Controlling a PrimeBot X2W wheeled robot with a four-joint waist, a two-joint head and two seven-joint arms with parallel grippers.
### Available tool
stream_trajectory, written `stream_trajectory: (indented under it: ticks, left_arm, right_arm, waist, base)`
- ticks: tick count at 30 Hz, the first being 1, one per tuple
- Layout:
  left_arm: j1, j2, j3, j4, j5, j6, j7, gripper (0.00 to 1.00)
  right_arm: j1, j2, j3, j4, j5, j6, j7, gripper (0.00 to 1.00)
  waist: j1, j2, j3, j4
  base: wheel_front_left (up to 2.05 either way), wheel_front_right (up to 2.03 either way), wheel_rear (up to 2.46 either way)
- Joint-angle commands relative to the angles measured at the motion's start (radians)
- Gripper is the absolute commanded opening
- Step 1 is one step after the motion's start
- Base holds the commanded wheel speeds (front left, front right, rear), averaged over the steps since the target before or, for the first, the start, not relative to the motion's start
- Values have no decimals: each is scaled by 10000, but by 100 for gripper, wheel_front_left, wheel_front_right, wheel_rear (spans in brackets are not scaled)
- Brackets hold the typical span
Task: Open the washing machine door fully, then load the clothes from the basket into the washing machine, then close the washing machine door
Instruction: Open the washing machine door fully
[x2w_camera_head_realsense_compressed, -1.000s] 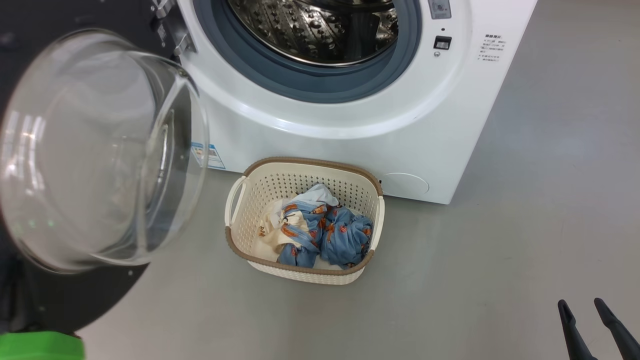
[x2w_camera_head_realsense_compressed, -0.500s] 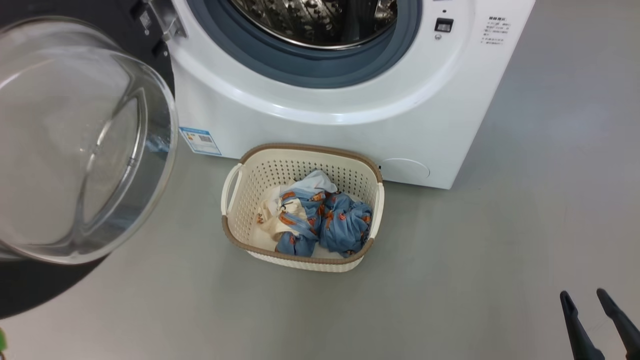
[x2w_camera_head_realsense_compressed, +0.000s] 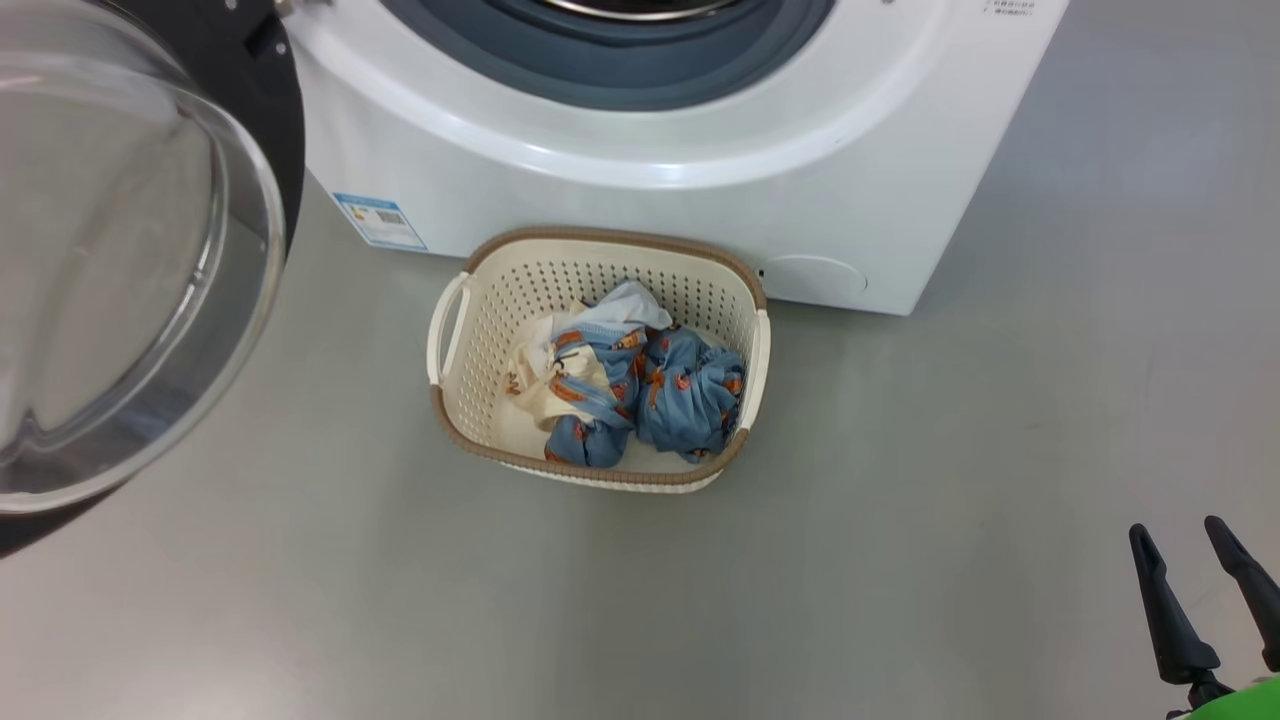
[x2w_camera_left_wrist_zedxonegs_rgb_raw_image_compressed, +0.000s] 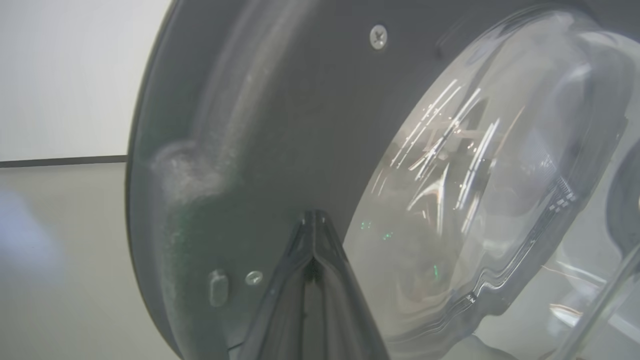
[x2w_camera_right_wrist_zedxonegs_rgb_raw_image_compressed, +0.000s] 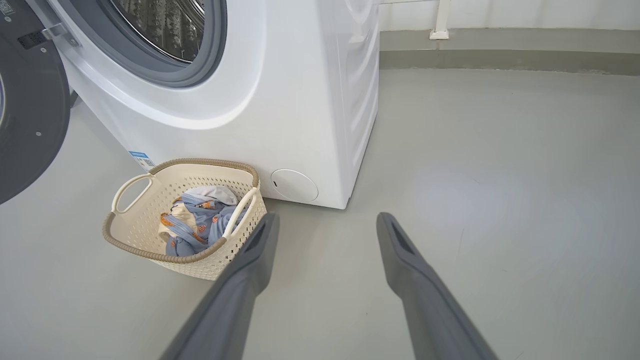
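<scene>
Clothes (x2w_camera_head_realsense_compressed: 640, 395) lie bunched in the basket (x2w_camera_head_realsense_compressed: 600, 237), light blue and cream with small orange figures. The basket stands on the grey floor (x2w_camera_head_realsense_compressed: 900, 560) close against the front of the washing machine (x2w_camera_head_realsense_compressed: 640, 190) (whether it touches the white panel I cannot tell). The right gripper (x2w_camera_head_realsense_compressed: 1176, 528) hangs well apart from them at the lower right of the head view. Its two dark fingers are spread wide and nothing is between them. In the right wrist view they point at bare floor, with the basket off to their left and one finger crossing over its near corner.

The washing machine door (x2w_camera_head_realsense_compressed: 120, 260) stands swung open at the machine's left, its clear glass bowl bulging toward the head camera. The left gripper (x2w_camera_left_wrist_zedxonegs_rgb_raw_image_compressed: 314, 216) has its fingers pressed together on nothing. Its tip sits right up at the door's dark inner rim, just beside the glass, though the left wrist view does not show whether it touches.

The head view cuts off much. Of the opening it shows little more than the lower arc of the grey rubber ring (x2w_camera_head_realsense_compressed: 620, 70), and the door runs past the left edge. The steel drum (x2w_camera_right_wrist_zedxonegs_rgb_raw_image_compressed: 160, 25) shows in part in the right wrist view. How many garments make up the heap is hard to tell, since the folds cover one another.
</scene>
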Motion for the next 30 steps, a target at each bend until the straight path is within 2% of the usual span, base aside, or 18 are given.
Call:
stream_trajectory:
  ticks: [1, 7, 12, 21, 27, 28, 30]
  left_arm:
    - [-398, 629, 419, -161, -139, -77, -53, 0]
    - [-811, 422, 1019, -59, -488, -81, -53, 0]
    - [-647, 50, 828, -404, -140, 72, -53, 0]
    - [490, -1060, 285, -1774, 413, 189, -53, 0]
    - [1304, -1629, -75, -2471, 533, -126, -53, 0]
    - [1467, -1686, -180, -2624, 564, -273, -53, 2]
    - [1799, -1817, -392, -2900, 614, -506, -53, 14]
  right_arm:
    - [-148, -313, 188, -232, 27, 27, -120, 100]
    - [-381, -385, 307, -262, 38, 27, -120, 100]
    - [-431, -377, 319, -279, 43, 27, -120, 100]
    - [-377, -256, 418, -250, 24, 27, -120, 100]
    - [-316, -215, 527, -221, 9, 27, -120, 100]
    - [-295, -203, 540, -221, 4, 27, -120, 100]
    - [-240, -189, 568, -235, -10, 27, -120, 100]
  waist:
    - [-1, 0, 187, -15]
    - [-1, 0, 379, -100]
    - [-1, 0, 348, -99]
    - [-1, 0, -61, -10]
    - [-1, 0, -510, 64]
    - [-1, 0, -603, 71]
    - [-1, 0, -772, 86]
  base:
    - [0, 0, 0]
    - [0, 0, 0]
    - [0, 0, 0]
    - [0, 0, 0]
    - [0, 0, 0]
    - [0, 0, 0]
    - [0, 0, 0]
